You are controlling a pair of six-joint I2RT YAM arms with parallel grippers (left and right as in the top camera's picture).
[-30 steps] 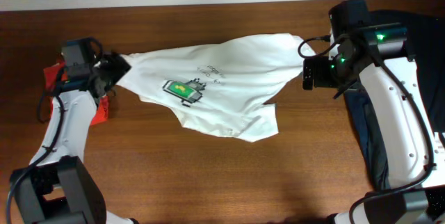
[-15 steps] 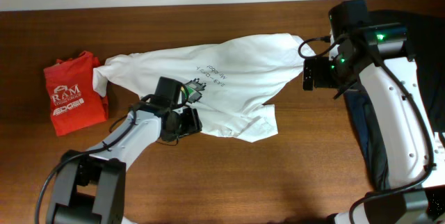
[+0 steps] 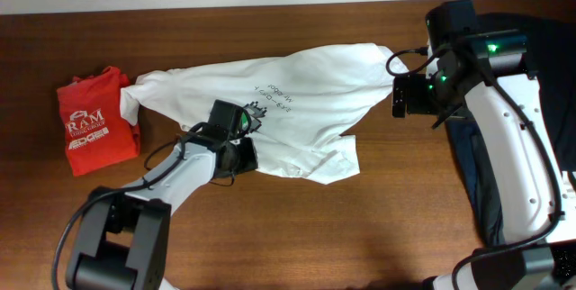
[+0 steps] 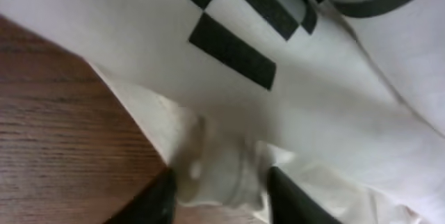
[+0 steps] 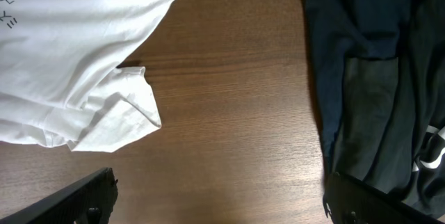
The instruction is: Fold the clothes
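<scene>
The white T-shirt (image 3: 306,92) lies crumpled across the middle of the table, with small dark lettering (image 3: 274,95) facing up. My left gripper (image 3: 239,155) is down at its near hem, just below the print. In the left wrist view, the left gripper (image 4: 224,200) has both dark fingers pressed against a bunched fold of the white T-shirt (image 4: 215,168), which fills the gap between them. My right gripper (image 3: 400,101) hovers by the shirt's right end. In the right wrist view the right gripper (image 5: 222,203) is wide open over bare wood.
A folded red T-shirt (image 3: 90,126) with white lettering lies at the far left. A heap of navy and black clothes (image 3: 540,47) fills the right edge, and the same dark heap (image 5: 375,78) lies beside the right gripper. The table (image 3: 360,227) is dark wood.
My left arm swung from the red T-shirt to the white T-shirt's near hem, and its jaws have closed in on the fabric. The right arm has not moved.
</scene>
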